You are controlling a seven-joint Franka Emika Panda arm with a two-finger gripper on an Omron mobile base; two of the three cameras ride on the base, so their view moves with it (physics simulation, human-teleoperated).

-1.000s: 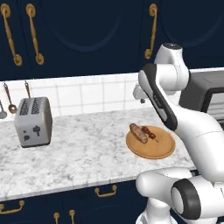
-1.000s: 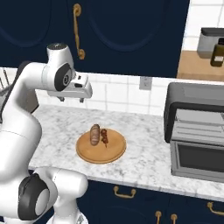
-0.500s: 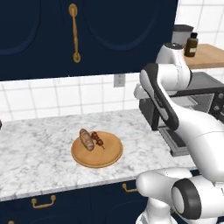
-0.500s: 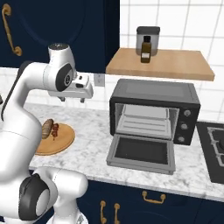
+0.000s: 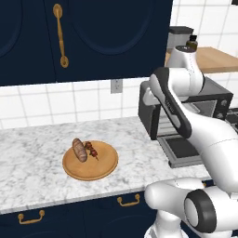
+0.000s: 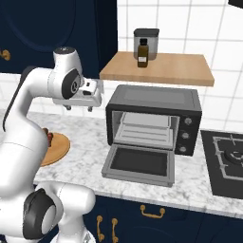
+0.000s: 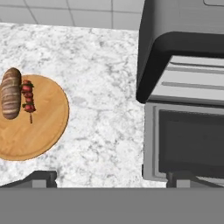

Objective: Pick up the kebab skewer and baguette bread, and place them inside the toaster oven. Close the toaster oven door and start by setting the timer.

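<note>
The baguette bread [image 5: 79,149] [image 7: 11,92] and the kebab skewer [image 5: 93,151] [image 7: 29,98] lie side by side on a round wooden board [image 5: 90,168] [image 7: 37,135] on the marble counter. To the board's right stands the toaster oven [image 6: 152,97] [image 7: 175,35] [image 5: 218,95]. The toaster oven door [image 6: 140,163] [image 7: 192,144] [image 5: 183,151] is dropped flat, showing the rack inside. My gripper [image 6: 79,109] [image 7: 111,179] hangs open and empty high above the counter, between board and oven.
A wooden shelf [image 6: 180,71] above the oven carries a grey canister [image 6: 145,38] and a dark bottle [image 6: 142,53]. A black stovetop [image 6: 228,156] lies right of the oven. Navy cabinets hang overhead, with a wall outlet [image 5: 115,86] below them.
The base has driven right, so the whole scene slid left: the silver toaster left view and the oven and stovetop came in. The arm holds the same pose; board and food lie unmoved.
</note>
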